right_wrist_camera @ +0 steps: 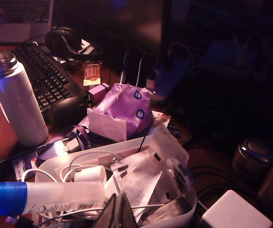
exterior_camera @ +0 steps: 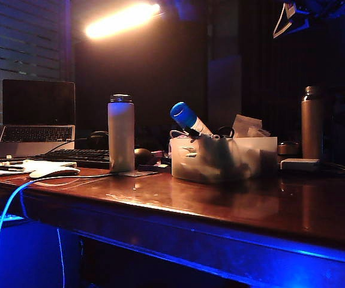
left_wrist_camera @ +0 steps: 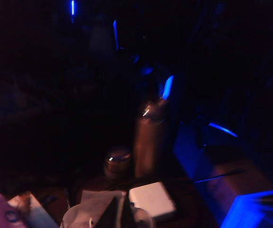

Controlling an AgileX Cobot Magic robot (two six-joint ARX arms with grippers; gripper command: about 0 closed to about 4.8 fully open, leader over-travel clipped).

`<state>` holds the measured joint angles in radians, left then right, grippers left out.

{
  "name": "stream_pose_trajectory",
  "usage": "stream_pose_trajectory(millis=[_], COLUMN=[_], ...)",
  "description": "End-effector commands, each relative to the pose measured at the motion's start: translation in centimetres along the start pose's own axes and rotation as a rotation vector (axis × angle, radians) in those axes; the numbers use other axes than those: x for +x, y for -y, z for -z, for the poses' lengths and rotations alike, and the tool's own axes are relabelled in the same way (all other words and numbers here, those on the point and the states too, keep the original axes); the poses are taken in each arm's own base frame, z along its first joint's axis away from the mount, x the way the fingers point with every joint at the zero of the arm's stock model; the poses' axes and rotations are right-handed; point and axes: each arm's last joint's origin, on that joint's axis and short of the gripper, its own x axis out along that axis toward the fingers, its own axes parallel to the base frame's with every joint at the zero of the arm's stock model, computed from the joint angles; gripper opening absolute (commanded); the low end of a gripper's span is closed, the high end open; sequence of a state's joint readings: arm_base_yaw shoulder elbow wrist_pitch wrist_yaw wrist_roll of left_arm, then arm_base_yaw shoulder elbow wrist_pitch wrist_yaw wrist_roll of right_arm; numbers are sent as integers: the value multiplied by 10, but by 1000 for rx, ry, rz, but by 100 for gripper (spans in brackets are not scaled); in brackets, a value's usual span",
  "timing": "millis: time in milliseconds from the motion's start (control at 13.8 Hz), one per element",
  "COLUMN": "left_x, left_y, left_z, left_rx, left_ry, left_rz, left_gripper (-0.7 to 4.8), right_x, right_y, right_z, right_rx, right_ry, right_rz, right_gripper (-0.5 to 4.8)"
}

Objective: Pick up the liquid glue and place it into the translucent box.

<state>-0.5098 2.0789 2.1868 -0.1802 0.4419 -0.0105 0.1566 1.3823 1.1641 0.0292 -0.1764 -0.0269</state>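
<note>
I see left gripper (left_wrist_camera: 115, 213) jaws closed on nothing; right gripper (right_wrist_camera: 117, 211) jaws also together, empty, over the translucent box (exterior_camera: 184, 161). Liquid glue (exterior_camera: 189, 120) leans tilted inside it, mid-desk (exterior_camera: 220, 204), blue cap up.

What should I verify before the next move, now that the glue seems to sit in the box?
1. Liquid glue in the translucent box: ok. It leans inside, with its blue cap above the rim.
2. Glue free of any grip: ok. No jaws are on it in any view.
3. Left gripper: ok. Its jaws are shut and empty, and it faces the brown bottle.
4. Right gripper: ok. Its jaws are shut and empty, above the box's clutter beside the glue.
5. Glue resting firmly: cannot tell. Papers and cables hide its lower end.
6. White flask: ok. It stands upright, apart from the box.
</note>
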Motion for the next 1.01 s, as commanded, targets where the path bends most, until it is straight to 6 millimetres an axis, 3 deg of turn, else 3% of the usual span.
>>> stream_pose_trajectory(millis=[72,290,362,434,507,651,869,941,1013], left_x=[-60,-147,-183,-235,-269,-332,-392,-426,-442], left_y=[29,69,85,109,124,150,174,189,196], left_z=[-57,-105,-119,-136,-142,-141,-119,-105,-98], left_rx=[59,117,139,157,178,202,165,130,101], left_ry=[16,-16,-12,13,21,-6,-157,-217,-206], left_rz=[7,-58,-95,-131,-172,-293,-387,-424,-441], left_gripper=[-6,-6,-6,-6,-6,-6,-6,-6,-6], right_x=[-19,-60,-77,-101,-121,-150,-173,-179,-183], right_y=[-3,-9,-12,-17,-20,-25,-30,-33,-35], right_z=[-18,-41,-47,-52,-56,-59,-44,-22,-6], right_rx=[-15,-43,-85,-118,-120,-124,-112,-75,-61], right_ry=[83,172,187,200,213,237,210,190,175], right_rz=[1,8,12,14,13,14,5,-9,-17], right_gripper=[-1,-1,-1,-1,-1,-1,-1,-1,-1])
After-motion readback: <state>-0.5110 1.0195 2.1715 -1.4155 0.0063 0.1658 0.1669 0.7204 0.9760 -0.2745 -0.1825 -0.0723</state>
